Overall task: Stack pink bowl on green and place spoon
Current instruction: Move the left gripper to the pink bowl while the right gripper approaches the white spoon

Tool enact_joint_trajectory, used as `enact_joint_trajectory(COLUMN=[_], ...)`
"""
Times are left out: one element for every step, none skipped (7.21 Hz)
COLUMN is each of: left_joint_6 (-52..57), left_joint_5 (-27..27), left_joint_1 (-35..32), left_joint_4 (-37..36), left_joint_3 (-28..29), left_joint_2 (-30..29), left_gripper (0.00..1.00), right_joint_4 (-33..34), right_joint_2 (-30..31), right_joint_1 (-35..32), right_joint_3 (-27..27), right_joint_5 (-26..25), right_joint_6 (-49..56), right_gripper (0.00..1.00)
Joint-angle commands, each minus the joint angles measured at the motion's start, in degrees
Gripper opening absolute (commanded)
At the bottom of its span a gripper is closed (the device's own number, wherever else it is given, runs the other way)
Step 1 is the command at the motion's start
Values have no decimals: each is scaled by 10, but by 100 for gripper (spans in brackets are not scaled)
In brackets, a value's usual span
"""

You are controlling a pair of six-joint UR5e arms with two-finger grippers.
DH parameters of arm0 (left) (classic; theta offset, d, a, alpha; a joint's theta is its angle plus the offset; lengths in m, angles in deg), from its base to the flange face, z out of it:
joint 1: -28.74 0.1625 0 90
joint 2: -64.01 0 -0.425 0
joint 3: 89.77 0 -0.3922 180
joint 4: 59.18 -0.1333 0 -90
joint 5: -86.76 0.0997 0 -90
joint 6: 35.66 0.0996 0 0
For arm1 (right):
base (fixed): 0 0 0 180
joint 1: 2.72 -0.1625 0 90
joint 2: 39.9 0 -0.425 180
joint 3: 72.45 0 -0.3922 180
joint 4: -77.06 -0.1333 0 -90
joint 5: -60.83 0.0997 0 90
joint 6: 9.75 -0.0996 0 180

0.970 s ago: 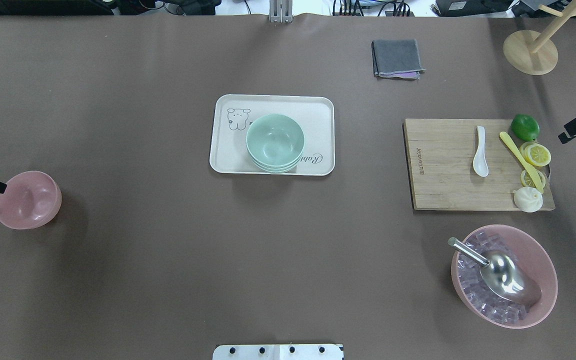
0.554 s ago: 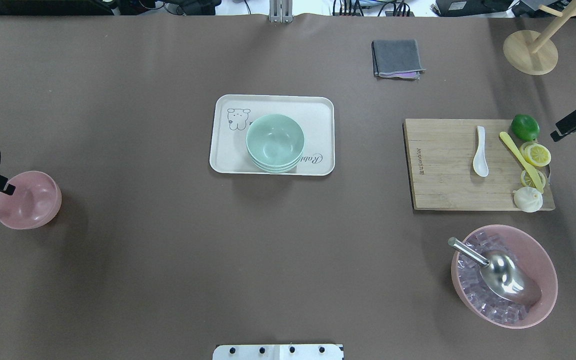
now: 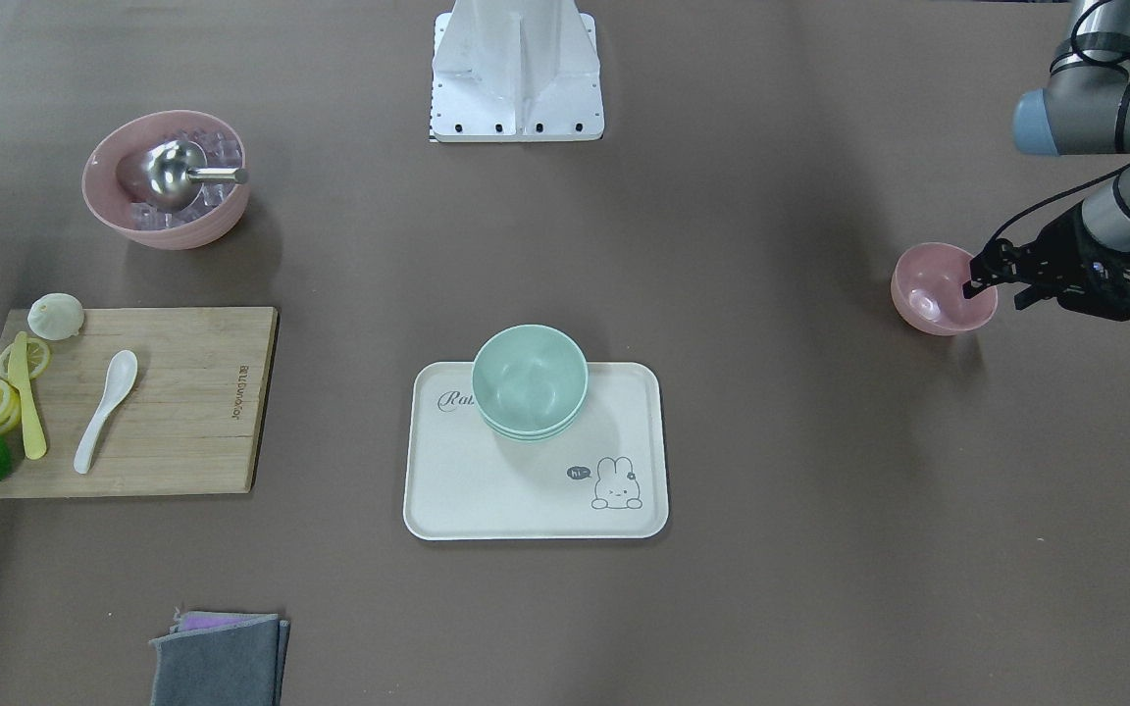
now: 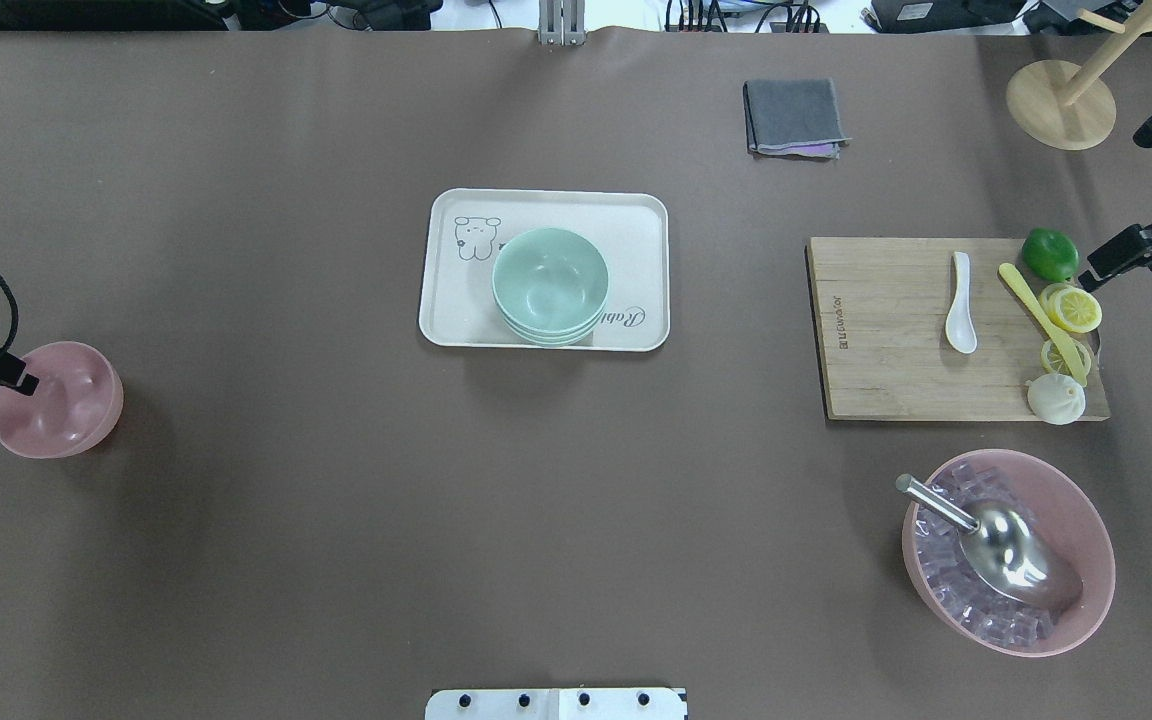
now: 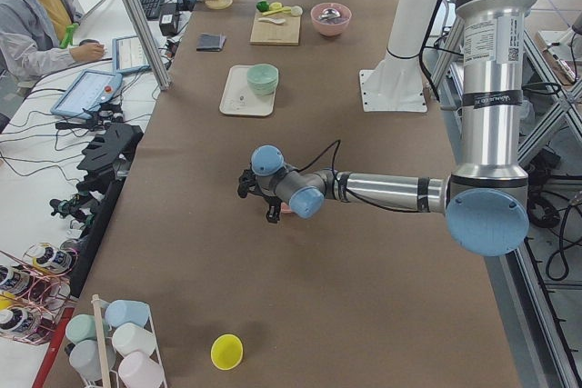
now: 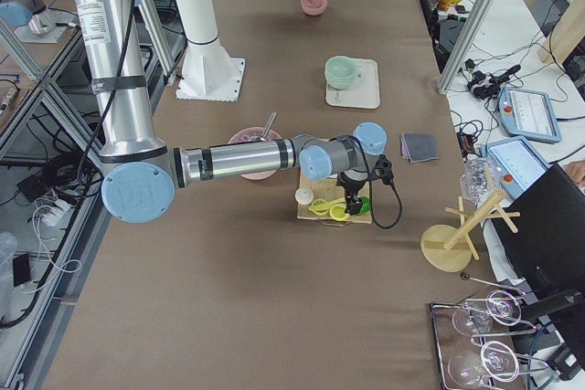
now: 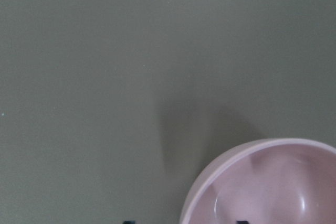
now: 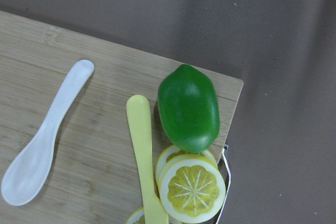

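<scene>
overhead exterior, far left: the left gripper (image 3: 994,293) has its fingers spread apart astride the left rim of the pink bowl (image 4: 61,405), one tip inside and one outside, not closed on it. the bowl sits on the brown table (image 4: 286,500), well apart from everything else. at centre the green (image 4: 548,280) stands on a cream tray (image 4: 456,320). further right the spoon (image 4: 961,305) lies on a wooden cutting board (image 4: 876,350) near a yellow knife (image 4: 1036,315). the right gripper (image 4: 1121,255) hangs just beside the lime (image 4: 1050,254); whether its fingers are apart cannot be told.

Pink bowl (image 4: 71,405), green bowl (image 4: 549,280), white spoon (image 4: 961,305)
</scene>
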Motion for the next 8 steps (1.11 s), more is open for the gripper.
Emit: enact_joint_trajectory(left_joint_6=[-2,-2,-2,-9,-48,-79,-133,-199], left_joint_5=[-4,-5,-7,-9,-30,-40,-40,-41], left_joint_1=[1,2,2,2,1,1,2,20], left_joint_4=[0,0,0,0,-5,-6,-6,-7], left_joint_3=[-2,-1,-2,-8,-20,-27,-39,-46], left_joint_2=[0,0,-2,-9,-31,-56,-89,-133], left_gripper=[0,0,0,0,0,0,0,0], right_joint_4=[0,0,0,0,0,0,0,-11], right_joint_2=[-1,-1,-1,-1,-1,-14,-25,-32], right_joint_1=[1,2,2,2,2,2,19,41], right_joint_3=[0,1,0,3,8,8,1,-1], right_joint_5=[1,2,2,2,2,2,2,2], right_joint_6=[-1,-1,-1,-1,-7,-31,-73,-129], right_gripper=[100,100,100,100,100,100,100,100])
